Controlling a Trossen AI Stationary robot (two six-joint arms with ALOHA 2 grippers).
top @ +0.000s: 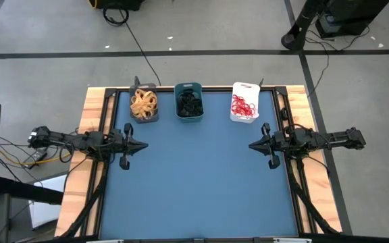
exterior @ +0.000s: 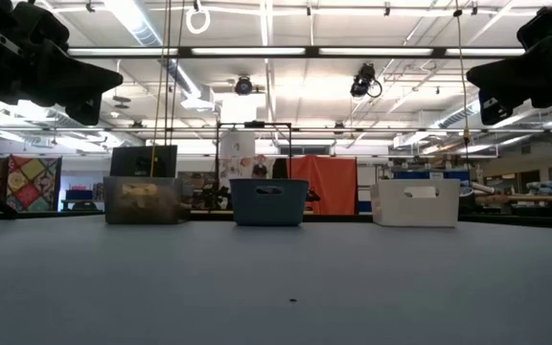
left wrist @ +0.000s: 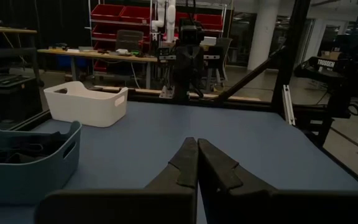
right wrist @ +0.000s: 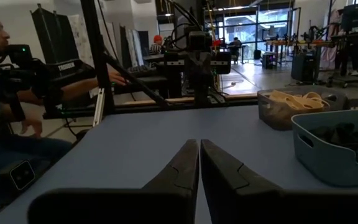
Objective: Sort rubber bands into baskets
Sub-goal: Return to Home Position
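Three baskets stand in a row at the table's far edge. The dark grey basket (top: 144,103) holds tan rubber bands (top: 143,102). The teal-blue basket (top: 189,101) holds black rubber bands (top: 190,103). The white basket (top: 244,101) holds red rubber bands (top: 243,105). My left gripper (top: 145,145) is shut and empty above the table's left side. My right gripper (top: 251,145) is shut and empty above the right side. Both point toward the table's middle.
The blue table top (top: 201,182) lies bare between the grippers and toward the near edge. Black frame rails (top: 286,108) run along both sides. A person (right wrist: 5,93) sits beyond the table's left side, seen in the right wrist view.
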